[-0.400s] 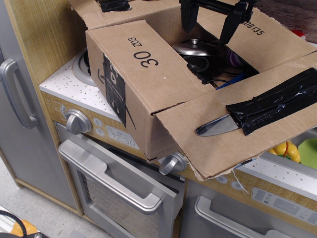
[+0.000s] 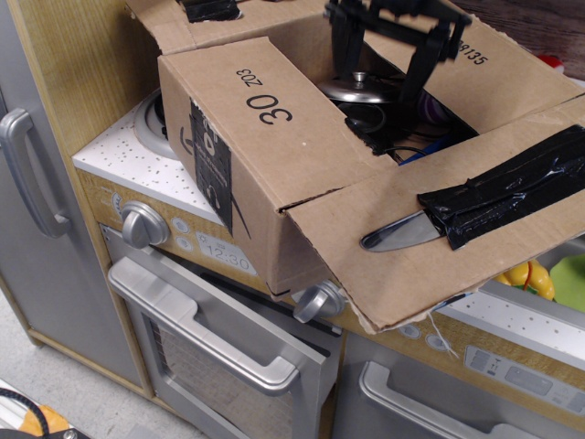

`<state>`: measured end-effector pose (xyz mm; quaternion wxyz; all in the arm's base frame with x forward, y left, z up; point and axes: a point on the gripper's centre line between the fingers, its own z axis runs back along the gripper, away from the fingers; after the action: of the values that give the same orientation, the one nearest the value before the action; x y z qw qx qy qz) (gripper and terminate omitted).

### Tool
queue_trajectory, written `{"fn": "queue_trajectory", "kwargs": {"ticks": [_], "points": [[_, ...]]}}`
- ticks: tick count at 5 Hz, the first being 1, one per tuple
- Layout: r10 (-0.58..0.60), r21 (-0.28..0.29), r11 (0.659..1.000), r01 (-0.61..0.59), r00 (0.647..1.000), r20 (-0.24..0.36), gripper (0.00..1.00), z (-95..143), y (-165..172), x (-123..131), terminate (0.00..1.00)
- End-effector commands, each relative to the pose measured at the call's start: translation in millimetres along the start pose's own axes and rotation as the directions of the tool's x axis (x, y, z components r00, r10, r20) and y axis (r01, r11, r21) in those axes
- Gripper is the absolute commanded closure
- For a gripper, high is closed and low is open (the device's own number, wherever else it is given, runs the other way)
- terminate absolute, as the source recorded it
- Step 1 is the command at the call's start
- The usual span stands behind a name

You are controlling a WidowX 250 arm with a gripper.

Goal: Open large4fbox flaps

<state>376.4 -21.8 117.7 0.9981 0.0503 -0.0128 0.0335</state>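
Observation:
The large4fbox [image 2: 239,215] is a brown cardboard box standing on a toy stove top, with a black label strip [image 2: 211,155] on its near side. The flap printed "30 ZO3" [image 2: 274,114] lies flat over the left half of the opening. The flap with "8135" showing [image 2: 498,78] is folded out at the far right. A near flap with black tape [image 2: 439,242] hangs out to the right. A fourth flap with tape [image 2: 196,18] stands out at the back. My gripper [image 2: 375,87] is open and empty, its black fingers hanging over the opening beside the flat flap's edge.
Inside the box lie a silver pot lid [image 2: 356,90], dark items and a blue thing [image 2: 425,148]. A silver knife shape [image 2: 398,233] is taped onto the near flap. Stove knobs [image 2: 142,224], the oven door handle [image 2: 196,329] and a grey fridge handle [image 2: 23,169] are below and left.
The gripper has dropped slightly and tilted, its fingers now reaching lower over the box opening. The box and flaps have not moved.

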Motion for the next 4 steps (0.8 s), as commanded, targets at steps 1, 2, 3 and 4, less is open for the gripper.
{"fn": "queue_trajectory", "kwargs": {"ticks": [1, 2, 3, 4], "points": [[-0.016, -0.059, 0.998, 0.018, 0.999, 0.034, 0.0, -6.8, 10.5, 12.5, 0.0], [-0.018, -0.096, 0.995, 0.02, 1.0, 0.02, 0.0, -14.9, 4.4, 6.8, 0.0], [-0.032, -0.125, 0.992, 0.031, 1.0, 0.002, 0.0, -23.1, 0.5, 0.0, 0.0], [-0.044, -0.113, 0.993, 0.035, 0.996, -0.075, 0.0, -20.9, -3.2, -4.4, 0.0]]}}
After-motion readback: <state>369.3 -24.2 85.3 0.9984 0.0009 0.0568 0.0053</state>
